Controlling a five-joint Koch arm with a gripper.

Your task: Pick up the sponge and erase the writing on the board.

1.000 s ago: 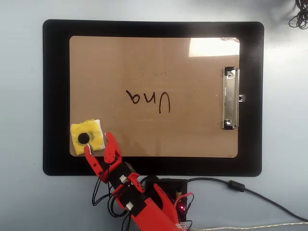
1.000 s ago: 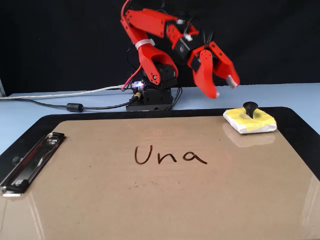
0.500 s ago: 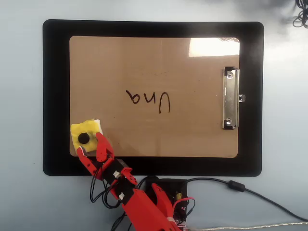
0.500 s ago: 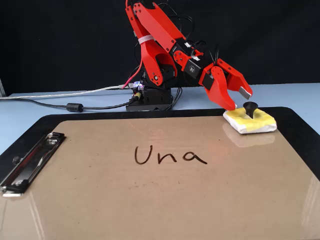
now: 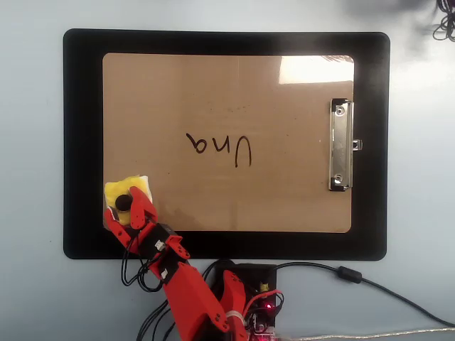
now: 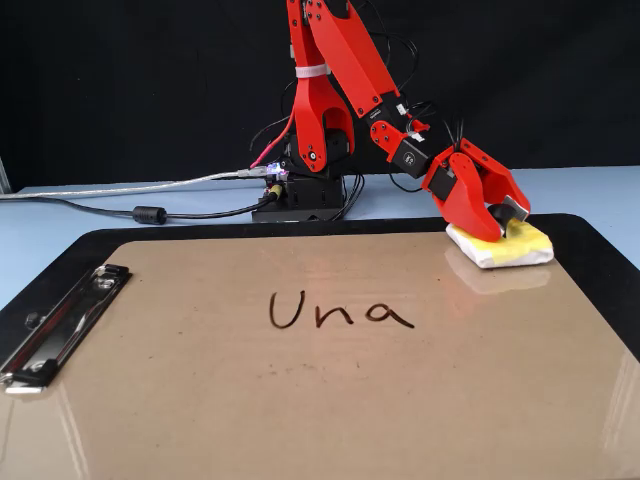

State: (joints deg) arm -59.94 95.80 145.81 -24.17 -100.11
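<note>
- So, my gripper (image 6: 493,222) has dropped right onto the sponge (image 6: 520,246) since a second ago, when it hung in the air short of it.
- Jaws now straddle the black knob (image 5: 124,202), one on each side. Looks spread to me, not clamped yet, so I'd say the grasp isn't done.
- The sponge hasn't budged: it sits on the board's (image 5: 284,192) corner nearest the arm base, lower left in the overhead view.
- The writing (image 5: 219,145) is untouched mid-board, well apart from the sponge.
- Room-wise: bare brown board between sponge and letters, so an open sweep path. The metal clip (image 5: 340,145) is at the far short side, out of the way. The sponge sits right at the board edge by the black mat (image 5: 82,142), so a sloppy close could nudge it off.
</note>
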